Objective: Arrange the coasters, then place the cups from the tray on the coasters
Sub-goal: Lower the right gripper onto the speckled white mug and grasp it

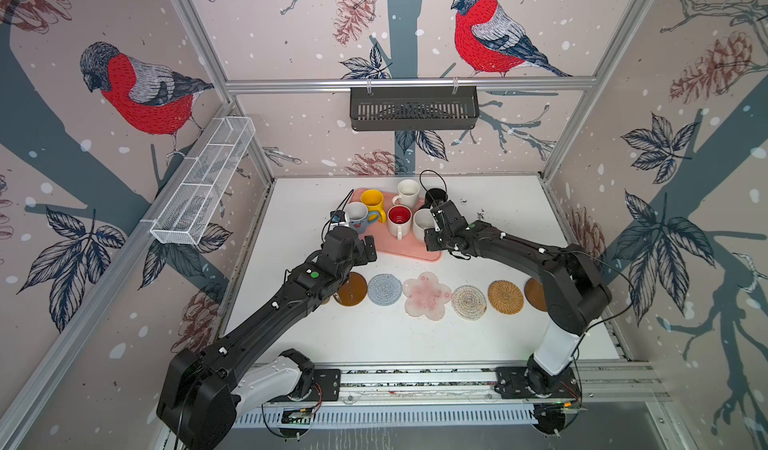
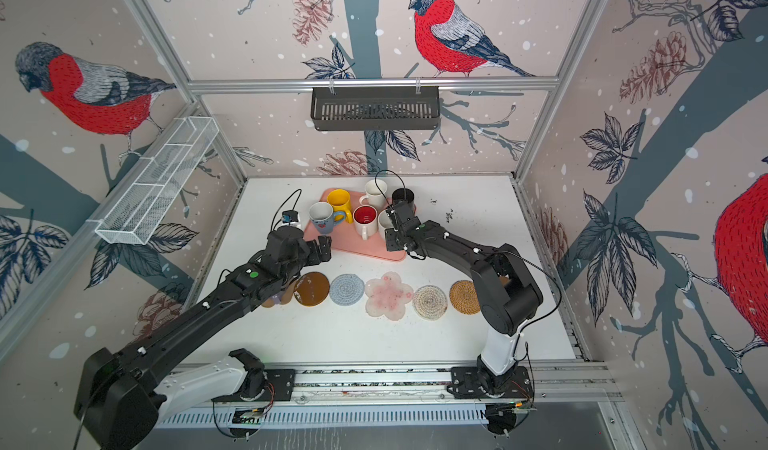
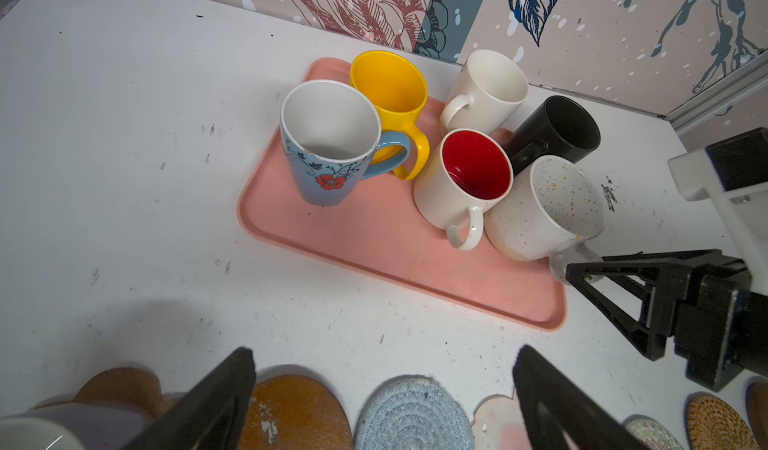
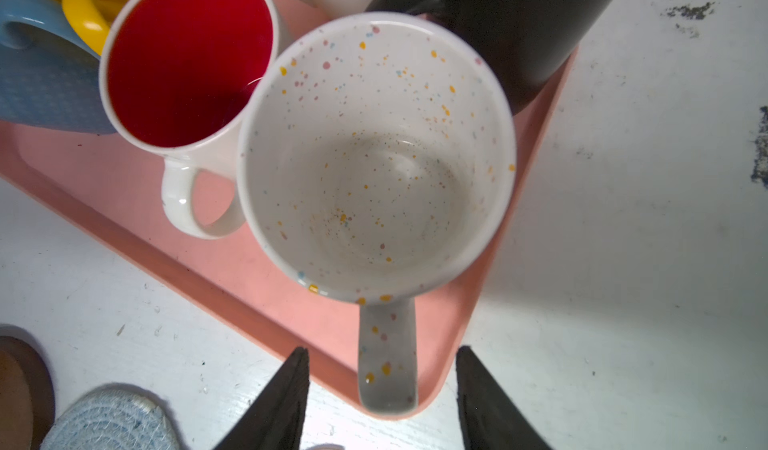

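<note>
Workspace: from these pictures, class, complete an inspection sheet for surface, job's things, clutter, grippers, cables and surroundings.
Surface: white table, scuffed, with dark smudges.
Job's things: tray holding six mugs; coasters in a row before it; seventh mug on a tan coaster at the row's left end, mostly hidden.
Clutter: nothing seen.
Grippers: left gripper open, empty, by the tray's near edge; right gripper open, astride the speckled mug's handle, not touching.
Cables: black loops rise from both wrists over the tray.
Surroundings: bird-print walls; black basket on the back rail; white wire basket on the left rail.
</note>
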Robot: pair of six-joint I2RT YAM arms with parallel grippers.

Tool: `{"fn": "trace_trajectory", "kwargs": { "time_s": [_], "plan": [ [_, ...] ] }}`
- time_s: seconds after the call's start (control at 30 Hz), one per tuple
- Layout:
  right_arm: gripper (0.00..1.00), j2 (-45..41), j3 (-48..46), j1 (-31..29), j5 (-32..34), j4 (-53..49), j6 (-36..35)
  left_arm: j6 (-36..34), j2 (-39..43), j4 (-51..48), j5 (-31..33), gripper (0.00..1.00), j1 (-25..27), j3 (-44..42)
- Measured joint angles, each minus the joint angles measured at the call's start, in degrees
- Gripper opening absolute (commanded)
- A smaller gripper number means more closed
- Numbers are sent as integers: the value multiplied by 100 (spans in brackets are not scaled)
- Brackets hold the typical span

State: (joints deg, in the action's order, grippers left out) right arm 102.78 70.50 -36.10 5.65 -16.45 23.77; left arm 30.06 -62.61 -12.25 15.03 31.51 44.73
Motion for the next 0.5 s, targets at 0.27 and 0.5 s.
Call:
{"fn": "trace_trajectory", "kwargs": {
  "time_s": [0.27, 0.5],
  "plan": [
    [46, 356, 317, 4, 90, -120, -122, -4, 35, 11, 2, 97, 0, -26],
    [35, 535, 396, 17, 120, -151, -140, -7, 42, 17, 13, 97, 0, -37]
  ]
}}
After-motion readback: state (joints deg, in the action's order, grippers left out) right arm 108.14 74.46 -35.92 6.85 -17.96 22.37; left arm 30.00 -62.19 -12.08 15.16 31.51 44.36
